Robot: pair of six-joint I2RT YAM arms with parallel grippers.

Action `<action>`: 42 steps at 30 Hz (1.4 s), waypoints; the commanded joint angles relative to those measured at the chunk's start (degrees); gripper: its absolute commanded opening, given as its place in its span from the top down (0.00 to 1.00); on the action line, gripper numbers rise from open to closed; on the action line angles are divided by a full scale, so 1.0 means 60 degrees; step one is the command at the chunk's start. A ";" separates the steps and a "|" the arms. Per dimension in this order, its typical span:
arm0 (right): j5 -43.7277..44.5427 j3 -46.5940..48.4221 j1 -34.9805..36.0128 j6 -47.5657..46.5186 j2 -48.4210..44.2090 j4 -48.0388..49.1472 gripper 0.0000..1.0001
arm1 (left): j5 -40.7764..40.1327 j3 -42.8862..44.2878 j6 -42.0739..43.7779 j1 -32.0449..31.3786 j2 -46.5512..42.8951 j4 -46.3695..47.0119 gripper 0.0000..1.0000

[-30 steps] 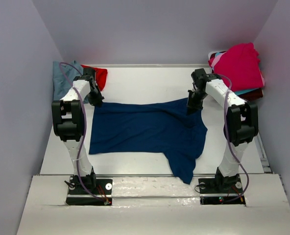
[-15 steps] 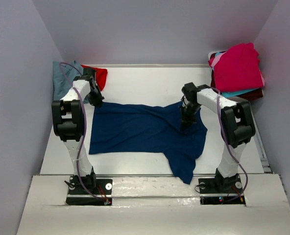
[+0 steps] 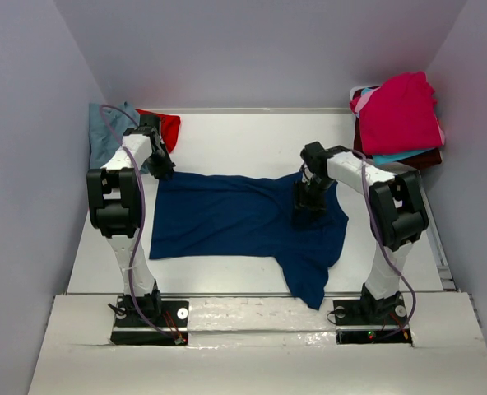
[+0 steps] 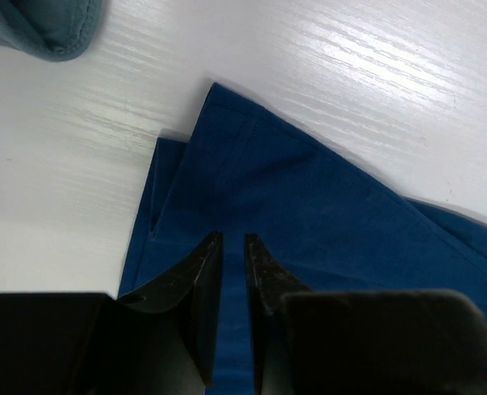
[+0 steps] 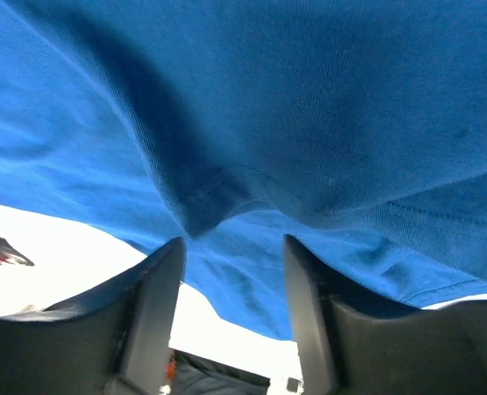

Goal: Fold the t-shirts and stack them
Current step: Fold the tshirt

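Plain pale lavender-grey walls [image 3: 260,49] enclose a white desk [image 3: 252,140] on three sides; its woodgrain surface catches soft glare under even light.

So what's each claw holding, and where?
Left claw is slightly open and empty over the navy t-shirt, near its far-left corner. Right claw is open over the shirt, holding nothing.

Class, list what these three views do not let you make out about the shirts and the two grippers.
1. Left gripper: left wrist view, jaws nearly closed over the navy shirt; some of the cloth is hidden under them.
2. Pile at far right: top view, the magenta shirt covers the layers beneath; their number is unclear.
3. Grey-blue shirt and red shirt: top view, partly behind the left arm.
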 commanded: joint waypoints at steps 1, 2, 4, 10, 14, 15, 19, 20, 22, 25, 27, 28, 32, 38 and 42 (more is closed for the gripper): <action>0.0216 0.0487 0.0086 0.0601 -0.0755 0.0687 0.38 | -0.0033 0.0078 0.0099 -0.0027 -0.0413 -0.0057 0.70; 0.0290 0.0590 0.0086 0.0675 -0.0741 0.0789 0.37 | -0.0033 0.0092 0.0114 -0.0027 -0.0413 -0.0042 0.70; 0.0727 0.0999 0.0086 0.0952 -0.0683 0.0848 0.38 | -0.0091 0.0165 0.0114 -0.0027 -0.0369 -0.0057 0.70; 0.1650 0.2564 0.0086 0.1276 0.0195 0.0746 0.39 | -0.0339 0.0954 0.0099 -0.0027 0.0143 -0.0173 0.70; 0.2063 0.3488 -0.0030 0.1524 0.1263 0.0556 0.42 | -0.0721 0.1483 0.0143 -0.0027 0.0509 -0.0364 0.69; 0.2048 0.3607 -0.0161 0.1584 0.1426 0.0584 0.42 | -0.0736 0.1585 0.0143 -0.0027 0.0539 -0.0393 0.69; 0.2106 0.4193 -0.0426 0.1906 0.2172 0.0380 0.48 | -0.0750 0.1865 0.0128 -0.0027 0.0641 -0.0452 0.69; 0.2237 0.4412 -0.0542 0.2023 0.2261 0.0263 0.51 | -0.0750 0.1923 0.0128 -0.0027 0.0671 -0.0481 0.69; 0.2413 0.4501 -0.0646 0.2126 0.2393 0.0277 0.52 | -0.0779 0.1996 0.0157 -0.0027 0.0714 -0.0496 0.69; 0.2546 0.4706 -0.0880 0.2331 0.2482 0.0219 0.57 | -0.0765 0.2011 0.0158 0.0075 0.0759 -0.0511 0.69; 0.2561 0.4824 -0.1012 0.2390 0.2599 0.0160 0.59 | -0.0750 0.2070 0.0158 0.0075 0.0846 -0.0511 0.69; 0.2575 0.4940 -0.1128 0.2419 0.2628 0.0145 0.59 | -0.0750 0.2099 0.0158 0.0162 0.0876 -0.0511 0.68; 0.2605 0.5219 -0.1335 0.2419 0.2832 0.0028 0.59 | -0.0736 0.2231 0.0143 0.0163 0.1066 -0.0511 0.66; 0.2385 0.5527 -0.1554 0.2390 0.3258 -0.0031 0.59 | -0.0721 0.2685 0.0114 0.0251 0.1447 -0.0642 0.63; 0.2254 0.5527 -0.1554 0.2390 0.3492 -0.0001 0.60 | -0.0706 0.2919 0.0128 0.0251 0.1594 -0.0745 0.62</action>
